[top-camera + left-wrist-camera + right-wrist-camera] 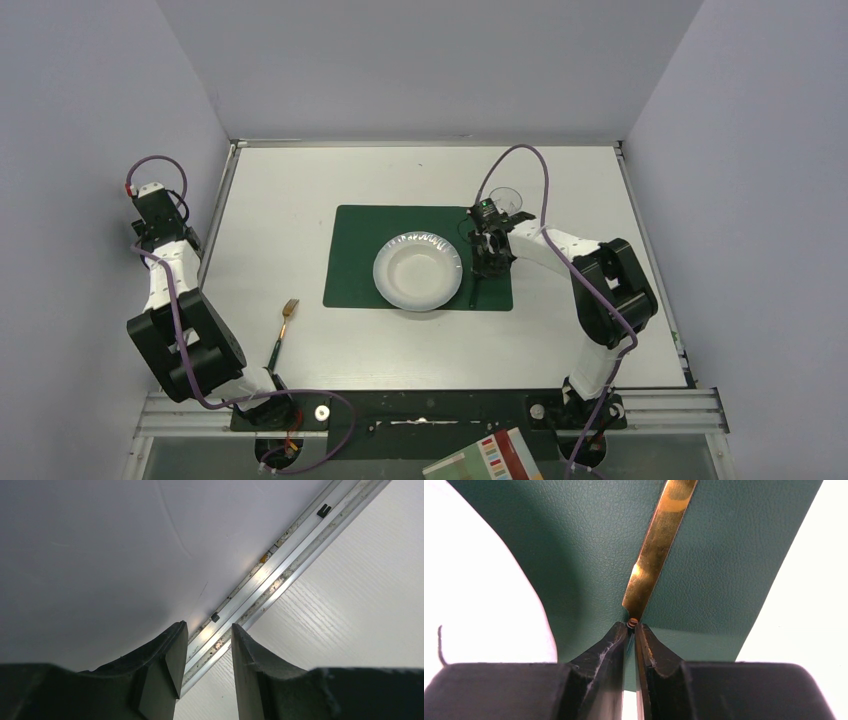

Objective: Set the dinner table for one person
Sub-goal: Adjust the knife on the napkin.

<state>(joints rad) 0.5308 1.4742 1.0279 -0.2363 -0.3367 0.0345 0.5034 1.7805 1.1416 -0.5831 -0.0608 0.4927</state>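
Two fingers of my right gripper (634, 628) press together on a gold-bladed knife (658, 550), pinching it where the blade begins. The blade stretches over the green placemat (350, 260), just right of the white plate (418, 272). My left gripper (206, 630) hangs over the left rim of the dinner table (280, 190), fingers spread around nothing. A fork (285, 320) lies on the tabletop left of the placemat.

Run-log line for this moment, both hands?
right hand: shut on gold utensil, over placemat, beside plate | left hand: open, empty | fork: on table
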